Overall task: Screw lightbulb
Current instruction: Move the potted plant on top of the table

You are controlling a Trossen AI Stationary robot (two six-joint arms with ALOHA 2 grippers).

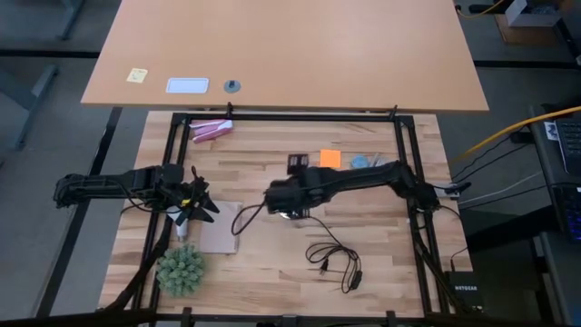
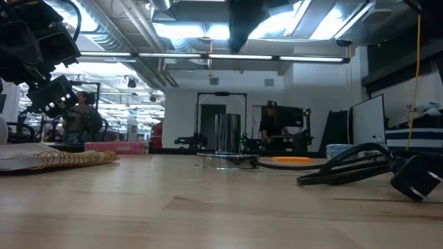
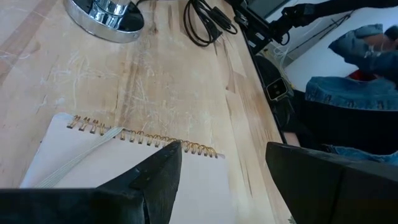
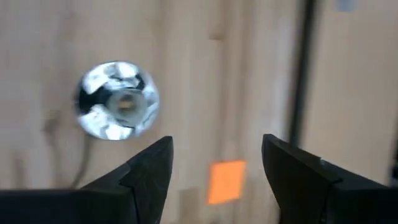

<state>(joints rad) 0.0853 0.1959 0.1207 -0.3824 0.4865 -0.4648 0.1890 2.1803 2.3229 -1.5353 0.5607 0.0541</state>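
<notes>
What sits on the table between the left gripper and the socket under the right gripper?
In the high view, a spiral notebook lies between the left gripper and the socket beneath the right gripper.

Ceiling strip lights [image 2: 208, 28] glare brightly; tabletop [image 2: 208, 207] foreground soft; socket disc [image 4: 117, 99] blurred, glinting; high view evenly lit.

Lightbulb [image 1: 182, 231]: small, white, roundish, seen only in the high view. Lies loose on the wood table [image 1: 272, 272], approx 8 o'clock from table centre, near the left edge. Nothing is gripping it. Spiral notepad [image 1: 218, 232] just beside it at its 3 o'clock; spiky green plant [image 1: 181, 270] close at its 6 o'clock. Not screwed in: silvery socket [image 4: 117, 99] sits open and well apart, towards the bulb's 3 o'clock. Screw end and which way it points: can't tell.
</notes>
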